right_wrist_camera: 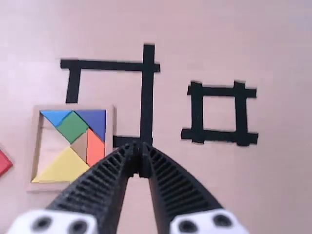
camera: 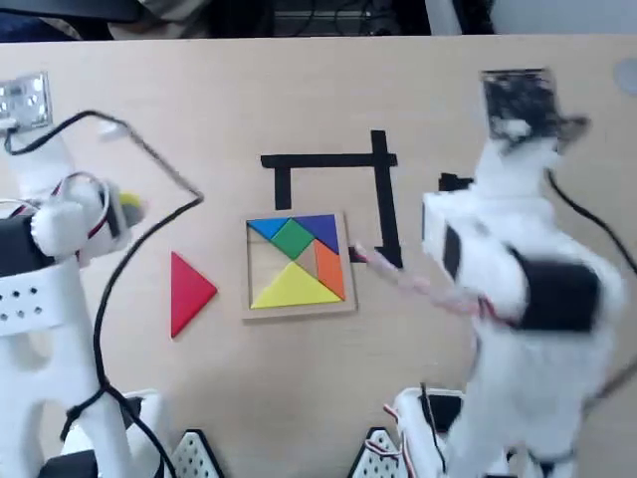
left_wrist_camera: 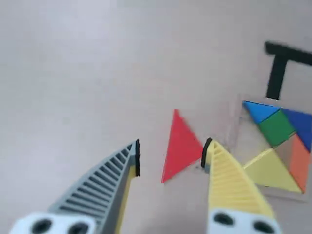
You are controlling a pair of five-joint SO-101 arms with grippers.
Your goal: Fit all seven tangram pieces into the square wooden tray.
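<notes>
The square wooden tray (camera: 299, 311) lies mid-table and holds several pieces: light blue, green (camera: 292, 237), dark blue, orange and a large yellow triangle (camera: 296, 287). Bare wood shows along the tray's left part (right_wrist_camera: 48, 141). A red triangle (camera: 189, 291) lies flat on the table to the left of the tray. My left gripper (left_wrist_camera: 171, 155) is open and hangs above the table, with the red triangle (left_wrist_camera: 181, 146) showing between its fingertips. My right gripper (right_wrist_camera: 138, 150) is shut on nothing, above the table just right of the tray (right_wrist_camera: 35, 146).
Black tape lines (camera: 333, 159) form an open frame behind and right of the tray, with a smaller taped square (right_wrist_camera: 219, 112) further right. The left arm (camera: 60, 224) trails a cable (camera: 149, 229); the right arm (camera: 518, 269) stands at the right.
</notes>
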